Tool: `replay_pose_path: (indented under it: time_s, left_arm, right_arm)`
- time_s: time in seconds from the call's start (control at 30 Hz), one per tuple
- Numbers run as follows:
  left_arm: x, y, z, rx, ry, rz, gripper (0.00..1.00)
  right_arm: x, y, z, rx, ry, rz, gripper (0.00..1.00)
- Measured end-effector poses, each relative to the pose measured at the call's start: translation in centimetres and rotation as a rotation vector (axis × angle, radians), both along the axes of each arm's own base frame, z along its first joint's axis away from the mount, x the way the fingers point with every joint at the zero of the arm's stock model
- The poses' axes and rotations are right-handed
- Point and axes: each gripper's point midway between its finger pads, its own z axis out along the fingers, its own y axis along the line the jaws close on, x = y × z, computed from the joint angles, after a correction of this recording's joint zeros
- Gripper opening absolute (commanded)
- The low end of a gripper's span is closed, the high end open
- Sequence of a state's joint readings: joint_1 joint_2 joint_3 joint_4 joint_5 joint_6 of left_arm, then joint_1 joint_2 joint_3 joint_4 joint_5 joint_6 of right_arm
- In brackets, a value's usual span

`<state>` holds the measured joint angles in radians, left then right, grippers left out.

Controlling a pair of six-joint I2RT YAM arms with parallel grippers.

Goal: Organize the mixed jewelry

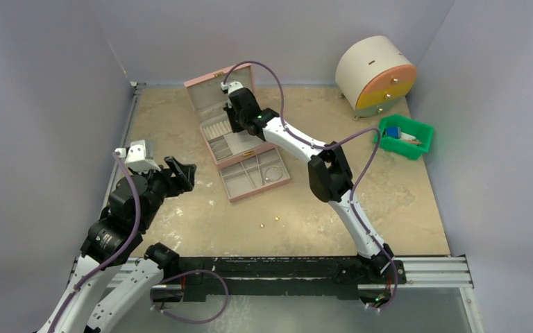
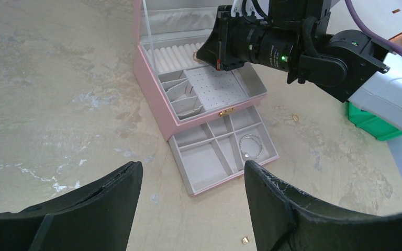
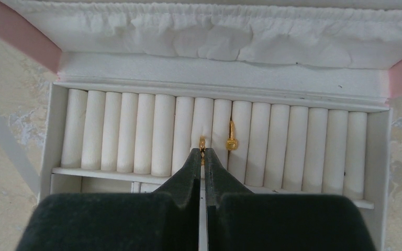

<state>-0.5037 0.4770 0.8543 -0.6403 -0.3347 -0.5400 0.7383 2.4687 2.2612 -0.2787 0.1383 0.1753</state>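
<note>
The pink jewelry box (image 1: 208, 87) stands open at the back centre, its drawer (image 1: 239, 182) pulled out. A silvery wire bracelet (image 2: 250, 145) lies in the drawer's right compartment. My right gripper (image 3: 203, 154) reaches over the white ring rolls (image 3: 136, 130), shut on a small gold ring (image 3: 202, 142) at its tips, between two rolls. A second gold ring (image 3: 232, 140) sits wedged one slot to the right. Tiny gold beads (image 1: 278, 220) lie on the table in front of the drawer; my open, empty left gripper (image 2: 191, 166) hovers left of the box.
A small gold hoop (image 2: 296, 118) lies on the table right of the box. A green bin (image 1: 406, 137) with blue items sits at the right edge, and a round white drum (image 1: 375, 75) with a yellow-orange face stands behind it. Grey walls enclose the table.
</note>
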Motion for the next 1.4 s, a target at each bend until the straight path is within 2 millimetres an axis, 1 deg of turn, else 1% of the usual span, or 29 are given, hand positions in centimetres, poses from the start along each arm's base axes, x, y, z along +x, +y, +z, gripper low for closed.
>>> replay_pose_path:
  time_s: [0.03,0.23,0.93,1.03,1.27,1.4]
  left_arm:
    - [0.0,0.0,0.0,0.0,0.0,-0.001,0.71]
    - [0.0,0.0,0.0,-0.002,0.001,0.001,0.71]
    - [0.1,0.1,0.0,-0.003,0.004,0.003,0.71]
    - [0.1,0.1,0.0,-0.003,0.004,0.003,0.71]
    - [0.1,0.1,0.0,-0.003,0.003,0.004,0.71]
    - [0.1,0.2,0.0,-0.003,0.003,0.007,0.71]
  right_arm:
    - [0.1,0.0,-0.2,-0.001,0.001,0.0,0.0]
    - [0.6,0.1,0.3,0.012,-0.012,-0.004,0.0]
    - [0.2,0.9,0.4,0.044,0.005,0.032,0.0]
    - [0.2,0.9,0.1,0.042,0.008,0.031,0.0]
    - [0.4,1.0,-1.3,0.038,0.017,0.028,0.0]
    - [0.5,1.0,-1.4,0.038,0.016,0.025,0.0]
